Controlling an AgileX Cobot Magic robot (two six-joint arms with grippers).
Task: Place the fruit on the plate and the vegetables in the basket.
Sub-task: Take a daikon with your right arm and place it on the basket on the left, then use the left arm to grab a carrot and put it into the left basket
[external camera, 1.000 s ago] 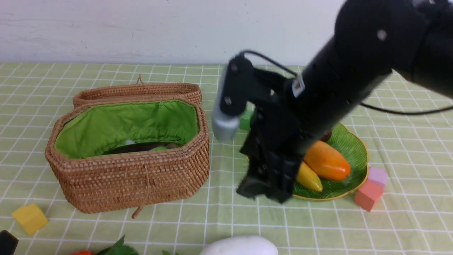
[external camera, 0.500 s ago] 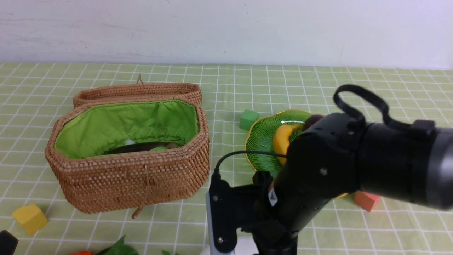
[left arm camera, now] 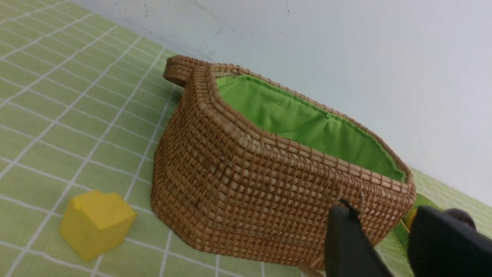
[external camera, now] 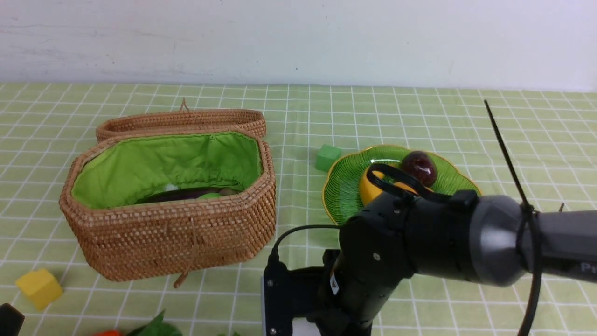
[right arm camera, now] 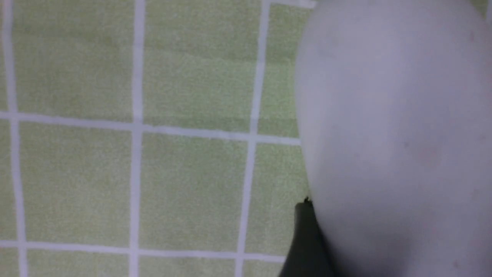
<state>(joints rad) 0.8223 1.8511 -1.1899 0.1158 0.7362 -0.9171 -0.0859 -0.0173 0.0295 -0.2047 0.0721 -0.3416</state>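
Note:
The white vegetable (right arm camera: 396, 115) fills the right part of the right wrist view, lying on the cloth. One of my right gripper's (right arm camera: 398, 231) fingers (right arm camera: 303, 238) lies against its side and the other is hidden. In the front view my right arm (external camera: 419, 252) reaches down at the near edge and hides the gripper. The green plate (external camera: 343, 186) carries the orange-yellow fruit (external camera: 368, 186) and the dark purple fruit (external camera: 419, 167). The eggplant (external camera: 177, 195) lies in the open basket (external camera: 177, 233). The carrot (external camera: 107, 333) pokes in at the near left. My left gripper (left arm camera: 384, 215) hangs open and empty beside the basket (left arm camera: 250, 184).
A yellow cube (external camera: 37, 287) sits near the front left and shows in the left wrist view as the yellow cube (left arm camera: 96, 223). A green cube (external camera: 328, 157) lies between basket and plate. The basket's lid (external camera: 182, 120) lies open behind it. A cable tie (external camera: 506, 158) sticks up from my right arm.
My right arm has swung from above the plate down to the near edge, onto the white vegetable. The fruit on the plate now shows. The left arm has stayed still.

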